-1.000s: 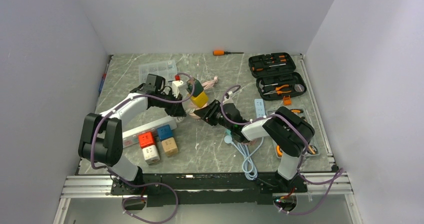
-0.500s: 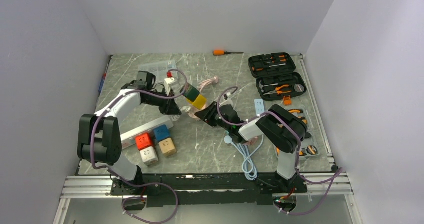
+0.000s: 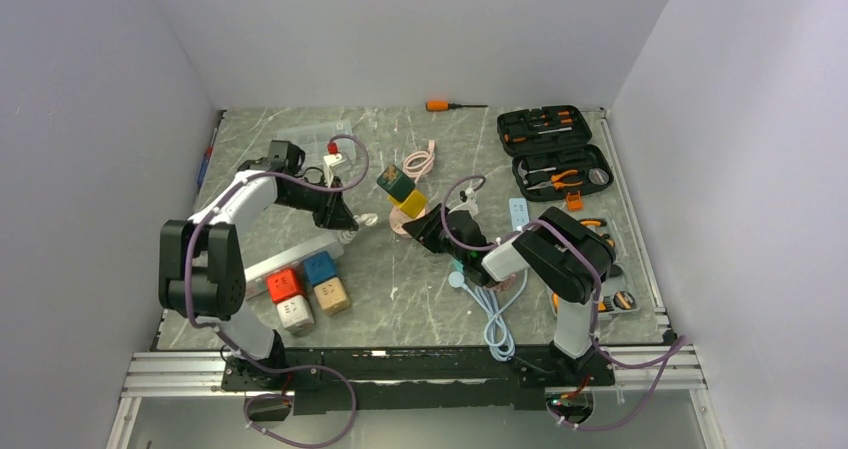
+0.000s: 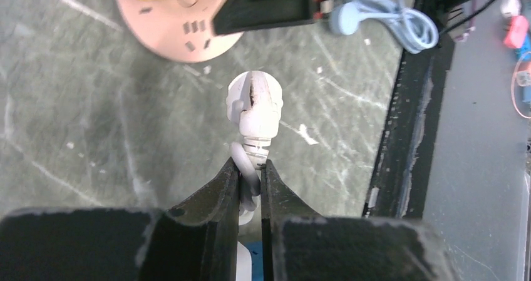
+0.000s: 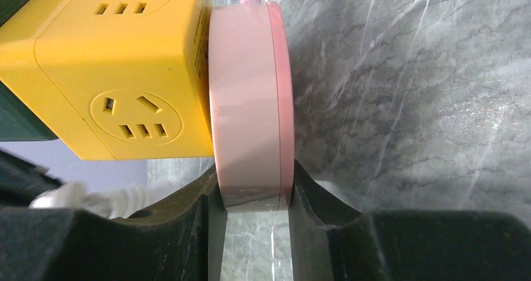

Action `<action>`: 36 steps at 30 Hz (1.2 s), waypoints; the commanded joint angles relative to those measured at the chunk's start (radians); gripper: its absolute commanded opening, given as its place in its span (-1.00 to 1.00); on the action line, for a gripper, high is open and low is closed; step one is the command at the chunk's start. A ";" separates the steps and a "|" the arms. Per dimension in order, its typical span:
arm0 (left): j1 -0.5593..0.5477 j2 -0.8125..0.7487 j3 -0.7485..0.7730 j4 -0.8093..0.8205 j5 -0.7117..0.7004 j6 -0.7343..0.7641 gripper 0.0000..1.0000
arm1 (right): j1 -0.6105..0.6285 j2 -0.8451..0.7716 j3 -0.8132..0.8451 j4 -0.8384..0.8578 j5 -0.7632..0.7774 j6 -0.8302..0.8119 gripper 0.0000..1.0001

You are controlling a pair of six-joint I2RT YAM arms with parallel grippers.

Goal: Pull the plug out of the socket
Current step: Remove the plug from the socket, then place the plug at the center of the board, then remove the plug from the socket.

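Note:
My left gripper (image 3: 347, 219) is shut on the cord just behind a white plug (image 3: 368, 220). In the left wrist view the plug (image 4: 253, 102) hangs free past my fingertips (image 4: 250, 166), a short gap from the pink round socket (image 4: 178, 27). My right gripper (image 3: 412, 229) is shut on that pink socket (image 3: 398, 227), gripping its rim (image 5: 250, 106) between both jaws (image 5: 253, 174). A yellow cube socket (image 5: 125, 68) is attached to the pink disc's face, with a green cube (image 3: 393, 182) beyond it.
A white power strip (image 3: 290, 254) and red, blue, tan and white cubes (image 3: 320, 267) lie at the front left. A coiled blue cable (image 3: 490, 314) lies under the right arm. An open tool case (image 3: 555, 149), a screwdriver (image 3: 450, 105) and a clear box (image 3: 315, 139) are at the back.
My left gripper has drawn back to the left with the white plug, which now sits apart from the pink socket. The right gripper and cube stack shifted slightly right.

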State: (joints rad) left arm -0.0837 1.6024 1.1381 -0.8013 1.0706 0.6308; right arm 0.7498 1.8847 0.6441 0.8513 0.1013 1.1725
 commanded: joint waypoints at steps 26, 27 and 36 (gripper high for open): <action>-0.037 -0.014 0.301 -0.150 -0.223 -0.100 0.99 | -0.017 -0.271 -0.074 -0.109 -0.035 -0.315 -1.00; -0.040 -0.032 0.335 -0.178 -0.271 -0.130 0.99 | -0.016 -0.292 -0.076 -0.112 -0.032 -0.341 -1.00; -0.024 -0.013 0.481 -0.329 -0.240 -0.120 0.99 | -0.008 -0.429 -0.068 -0.155 -0.012 -0.481 -1.00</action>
State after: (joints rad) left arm -0.1177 1.5246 1.5833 -1.0031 0.7586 0.5194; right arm 0.7345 1.5528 0.5484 0.5770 0.0742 0.7795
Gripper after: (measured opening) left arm 0.994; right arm 0.365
